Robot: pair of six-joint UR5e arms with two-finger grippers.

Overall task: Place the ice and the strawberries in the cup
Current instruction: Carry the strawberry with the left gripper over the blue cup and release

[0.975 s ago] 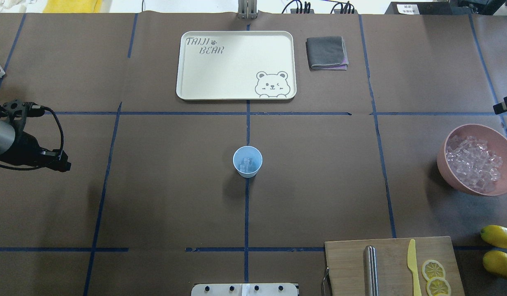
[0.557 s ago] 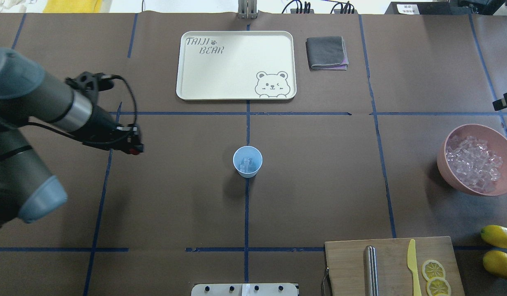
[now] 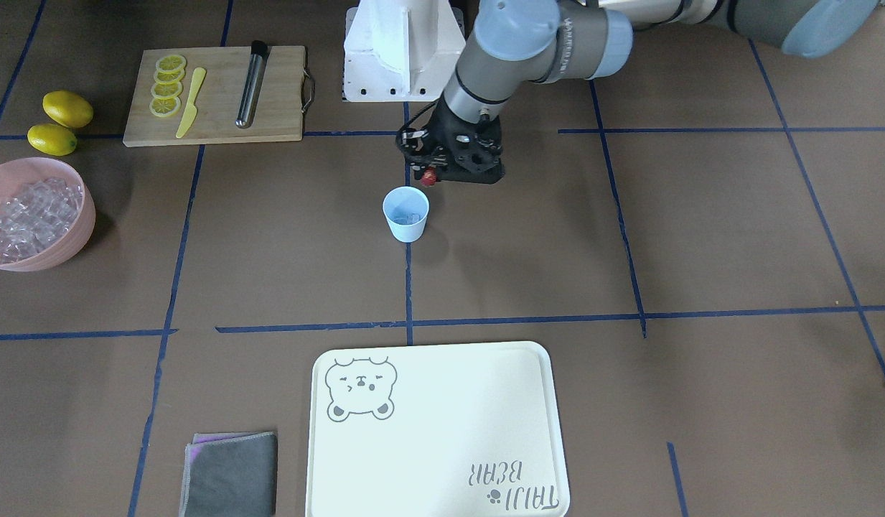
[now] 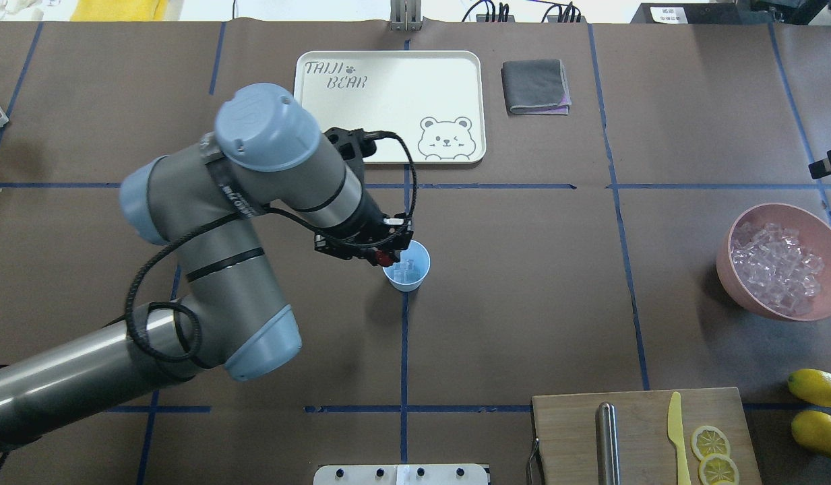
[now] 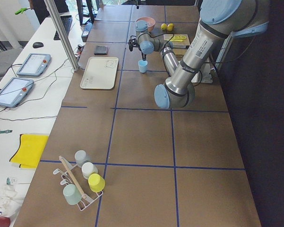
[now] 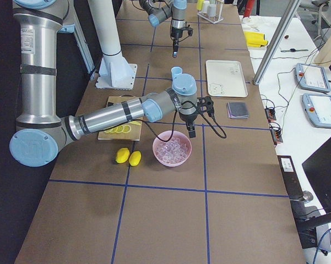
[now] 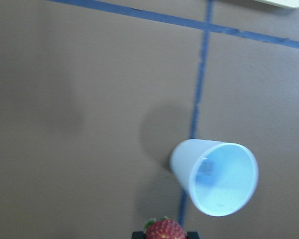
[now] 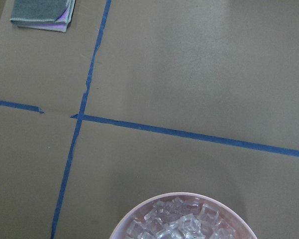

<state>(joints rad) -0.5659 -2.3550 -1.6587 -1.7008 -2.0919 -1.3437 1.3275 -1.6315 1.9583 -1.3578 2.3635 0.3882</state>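
Wrist pointing down at a slant, the left gripper (image 3: 429,175) pinches the strawberry (image 7: 164,230) just beside the cup (image 3: 406,227), above its rim.

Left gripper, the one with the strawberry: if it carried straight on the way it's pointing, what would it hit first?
The left gripper, holding the strawberry, points down beside the cup: probably its rim first, or else the table right beside it; depth is unclear.

Matt brown paper covers the table (image 4: 523,303) — cup (image 4: 415,271) smooth plastic, ice (image 4: 776,269) glassy, board (image 4: 570,431) bare wood.
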